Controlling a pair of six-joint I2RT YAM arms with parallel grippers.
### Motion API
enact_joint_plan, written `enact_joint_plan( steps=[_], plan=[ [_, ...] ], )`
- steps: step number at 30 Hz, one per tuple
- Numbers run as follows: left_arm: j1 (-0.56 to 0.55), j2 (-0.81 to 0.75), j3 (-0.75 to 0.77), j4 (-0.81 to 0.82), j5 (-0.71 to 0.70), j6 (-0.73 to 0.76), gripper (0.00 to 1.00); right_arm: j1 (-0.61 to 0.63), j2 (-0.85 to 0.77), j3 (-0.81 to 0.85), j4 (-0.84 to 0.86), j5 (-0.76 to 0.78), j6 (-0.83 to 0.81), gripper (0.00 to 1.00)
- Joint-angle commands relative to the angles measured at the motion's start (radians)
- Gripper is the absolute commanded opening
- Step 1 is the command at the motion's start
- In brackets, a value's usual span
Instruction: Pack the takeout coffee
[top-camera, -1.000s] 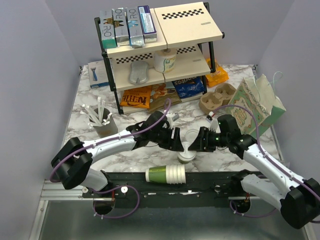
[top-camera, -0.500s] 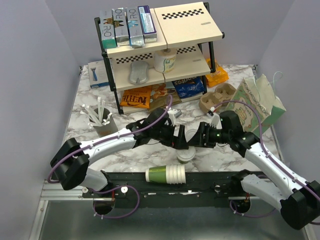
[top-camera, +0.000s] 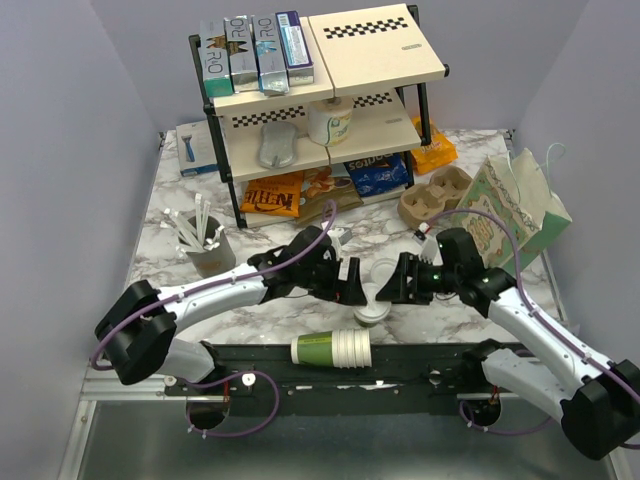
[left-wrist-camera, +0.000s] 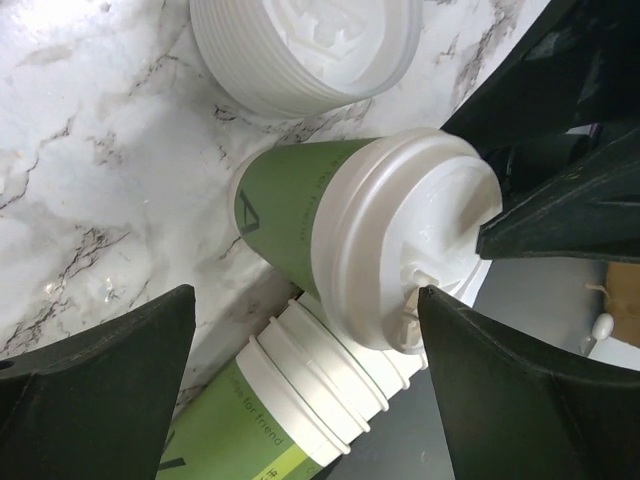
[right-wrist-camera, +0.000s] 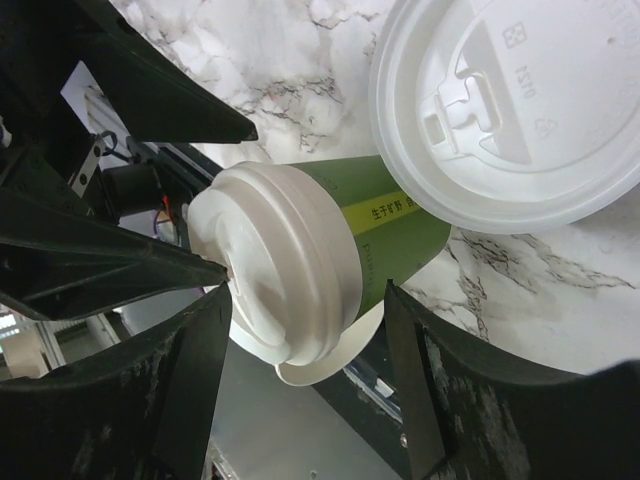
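Observation:
The takeout coffee (top-camera: 383, 272), a green-sided paper cup (left-wrist-camera: 285, 215) with a white lid (right-wrist-camera: 280, 260), stands upright between the two grippers near the table's front edge. My right gripper (right-wrist-camera: 308, 290) has its fingertips at the lid and is open, not gripping the cup; from above it (top-camera: 398, 285) sits right of the lid. My left gripper (left-wrist-camera: 305, 300) stands wide open around the cup, one fingertip just touching the lid rim. In the top view it (top-camera: 355, 285) is just left of the cup.
A stack of white lids (top-camera: 372, 313) sits beside the cup's base. Nested lidless cups (top-camera: 333, 348) lie on the front rail. Behind are a brown cup carrier (top-camera: 432, 195), a patterned paper bag (top-camera: 515, 205), a stocked shelf (top-camera: 320, 90) and a grey holder of stirrers (top-camera: 208, 245).
My left jaws have opened wide. Half a second ago both grippers crowded together over the cup; the left has since drawn back left and the lid shows again.

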Motion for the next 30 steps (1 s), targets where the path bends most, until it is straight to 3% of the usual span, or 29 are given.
enact_joint_plan(
  steps=[1, 3, 6, 7, 12, 18, 20, 22, 28, 30],
  plan=[
    [-0.002, 0.026, 0.006, 0.068, 0.035, -0.034, 0.99, 0.005, 0.026, -0.03, -0.007, -0.011, -0.006, 0.67],
    [-0.002, 0.048, 0.017, 0.067, 0.043, -0.034, 0.99, 0.005, 0.043, -0.043, 0.003, -0.017, -0.001, 0.65],
    [-0.002, 0.061, 0.019, 0.068, 0.047, -0.037, 0.96, 0.005, 0.057, -0.057, 0.024, 0.002, 0.022, 0.56],
    [-0.002, 0.065, 0.02, 0.068, 0.047, -0.037, 0.95, 0.005, 0.06, -0.066, 0.026, 0.021, 0.033, 0.5],
    [-0.002, 0.086, 0.016, 0.08, 0.052, -0.052, 0.82, 0.005, 0.078, -0.083, 0.042, 0.013, 0.051, 0.42],
    [-0.001, 0.114, 0.003, 0.1, 0.066, -0.08, 0.63, 0.005, 0.127, -0.119, 0.064, 0.012, 0.076, 0.33],
    [0.007, 0.121, -0.007, 0.104, 0.069, -0.095, 0.48, 0.005, 0.141, -0.117, 0.053, 0.025, 0.083, 0.31],
    [0.015, 0.138, -0.014, 0.102, 0.075, -0.107, 0.43, 0.005, 0.156, -0.106, 0.023, 0.064, 0.088, 0.3],
    [0.041, 0.149, -0.034, 0.071, 0.076, -0.121, 0.42, 0.005, 0.172, -0.07, -0.048, 0.134, 0.076, 0.3],
    [0.041, 0.134, -0.029, 0.07, 0.075, -0.112, 0.46, 0.005, 0.158, -0.057, -0.043, 0.127, 0.065, 0.33]
  ],
)
